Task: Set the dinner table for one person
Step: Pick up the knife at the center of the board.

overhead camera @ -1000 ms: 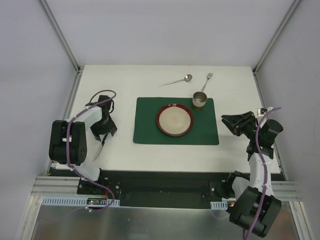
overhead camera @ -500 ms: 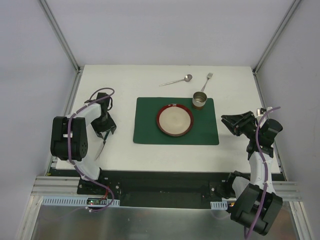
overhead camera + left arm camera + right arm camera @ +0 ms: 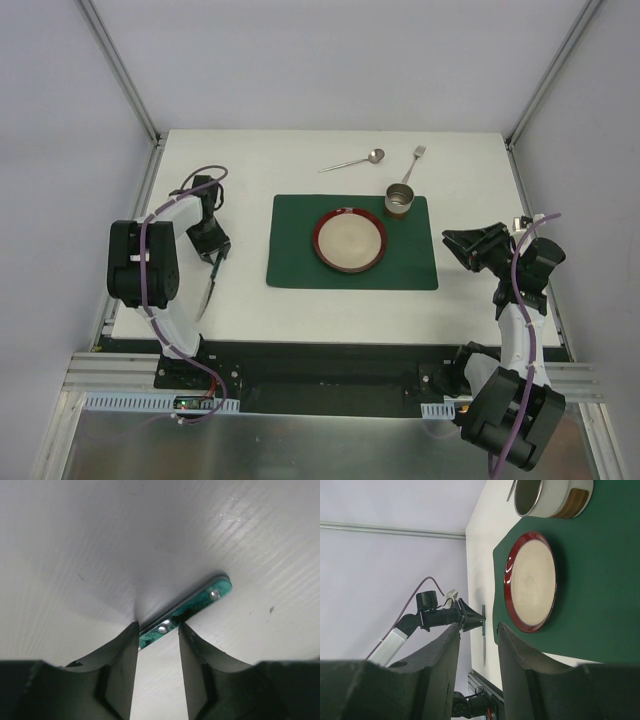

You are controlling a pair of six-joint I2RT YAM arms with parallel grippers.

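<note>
The dinner table [image 3: 300,170] is a white tabletop. A knife [image 3: 208,290] with a green riveted handle [image 3: 200,602] lies flat on it, left of the dark green placemat [image 3: 300,260]. My left gripper [image 3: 215,256] is closing, its fingertips [image 3: 131,630] down at the handle's end, one on each side, with a small gap between them. A red-rimmed plate [image 3: 349,241] sits on the placemat, with a metal cup [image 3: 399,199] at its far right corner. My right gripper [image 3: 450,240] is open and empty, right of the placemat.
A spoon [image 3: 352,161] and a fork [image 3: 414,163] lie on the table beyond the placemat. The right wrist view shows the plate [image 3: 532,582], cup [image 3: 545,497], placemat [image 3: 600,580] and knife [image 3: 483,640]. Metal frame rails edge the table.
My left gripper has shifted a little farther and to the right along the knife, so more of the knife shows. The right arm has not moved.
</note>
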